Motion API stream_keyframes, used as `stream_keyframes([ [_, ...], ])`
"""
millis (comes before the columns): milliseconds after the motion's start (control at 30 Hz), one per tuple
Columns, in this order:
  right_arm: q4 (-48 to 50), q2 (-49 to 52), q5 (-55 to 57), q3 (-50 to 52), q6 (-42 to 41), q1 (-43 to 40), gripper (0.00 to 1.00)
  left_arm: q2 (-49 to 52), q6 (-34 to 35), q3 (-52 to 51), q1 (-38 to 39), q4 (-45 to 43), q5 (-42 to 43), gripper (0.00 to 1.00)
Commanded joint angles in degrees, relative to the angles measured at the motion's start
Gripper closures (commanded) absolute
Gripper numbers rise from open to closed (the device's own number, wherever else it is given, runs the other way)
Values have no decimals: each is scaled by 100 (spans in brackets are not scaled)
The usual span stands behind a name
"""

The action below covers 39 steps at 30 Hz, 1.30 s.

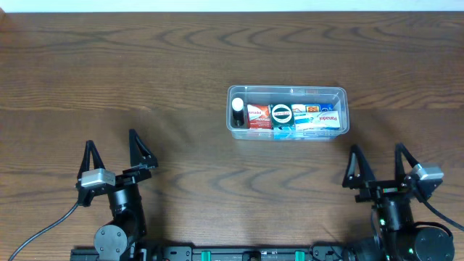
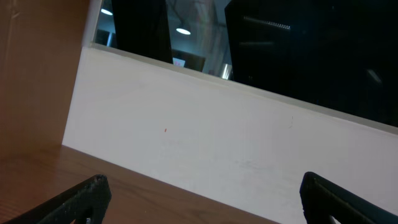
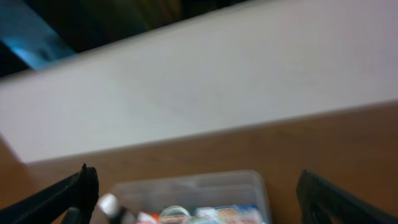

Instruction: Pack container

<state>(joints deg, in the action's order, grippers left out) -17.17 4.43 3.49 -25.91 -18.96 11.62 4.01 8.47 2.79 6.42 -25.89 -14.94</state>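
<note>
The clear plastic container [image 1: 288, 92] stands right of the table's middle. Inside it are a small black bottle with a white cap [image 1: 238, 111], a red and white box [image 1: 259, 116], a round black and white lid [image 1: 281, 112] and blue and white boxes [image 1: 319, 117]. The container also shows, blurred, at the bottom of the right wrist view [image 3: 193, 186]. My left gripper [image 1: 114, 154] is open and empty at the front left, far from the container. My right gripper [image 1: 378, 164] is open and empty at the front right, a little below the container.
The wooden table [image 1: 145, 72] runs back to a white wall, which also shows in the left wrist view [image 2: 217, 143]. The arm bases stand at the front edge.
</note>
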Motion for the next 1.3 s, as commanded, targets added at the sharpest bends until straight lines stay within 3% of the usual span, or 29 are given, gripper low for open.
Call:
stream_keyframes([
  [0, 494, -28, -393, 323, -219, 74, 1, -4, -133, -7, -31, -24, 63, 2],
  [267, 1784, -28, -629, 1469, -199, 74, 1, -4, -111, -7, -28, 28, 107, 2],
  [500, 2345, -28, -651, 2232, -4, 72, 1, -4, -111, -7, -31, 33, 107, 2],
  [767, 2321, -28, -645, 2555, 181, 72, 1, -4, -114, -7, -31, 142, 103, 2],
  [1033, 1528, -28, 114, 2559, 295, 72, 1, -4, -90, -66, -31, 330, 103, 2],
  [1267, 1327, 22, 101, 2559, 380, 72, 1, -4, -92, -70, -31, 354, 101, 2],
])
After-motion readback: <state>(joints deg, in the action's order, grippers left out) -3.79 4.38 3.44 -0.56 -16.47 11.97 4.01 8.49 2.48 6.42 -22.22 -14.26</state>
